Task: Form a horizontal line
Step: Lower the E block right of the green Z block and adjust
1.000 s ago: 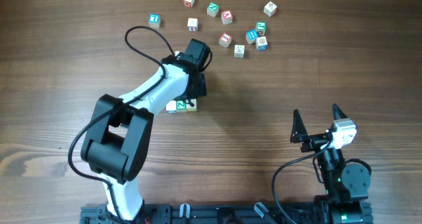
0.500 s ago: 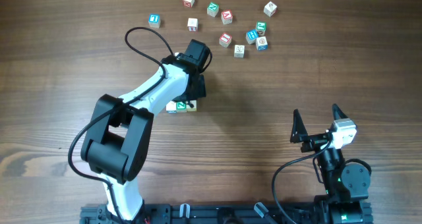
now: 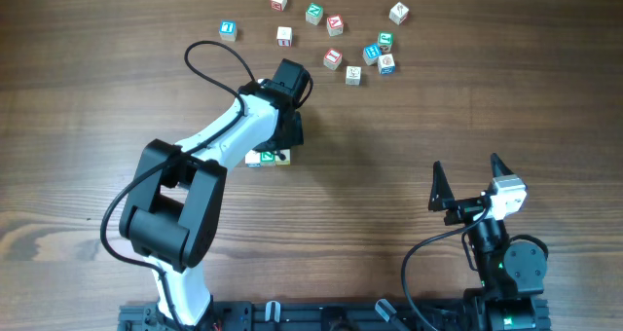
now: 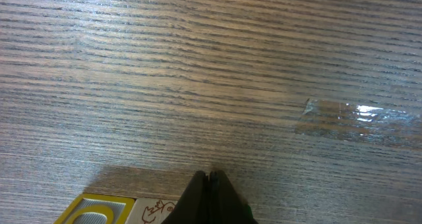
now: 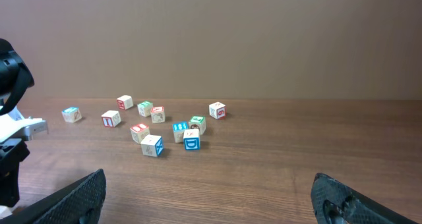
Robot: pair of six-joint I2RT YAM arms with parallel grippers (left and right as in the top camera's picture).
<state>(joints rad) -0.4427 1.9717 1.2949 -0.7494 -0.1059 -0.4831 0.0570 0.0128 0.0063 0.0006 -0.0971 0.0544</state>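
Table (image 3: 506, 97), seen from front edge. Short row of cubes (image 3: 267, 158) near table middle, slightly left, cubes touching side to side. Left gripper (image 4: 210, 183) just over row's right end, its arm reaching in from front-left corner. Loose cubes (image 3: 335, 24) scattered along far edge, behind row, well apart from it. Right gripper (image 3: 465, 167) at front right, well apart from all cubes.

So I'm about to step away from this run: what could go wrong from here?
The shut left fingers sit close by the short row of letter cubes; any sideways sweep could knock them out of line. Three of the loose cubes lie bunched, so grabbing one may scatter its neighbours.
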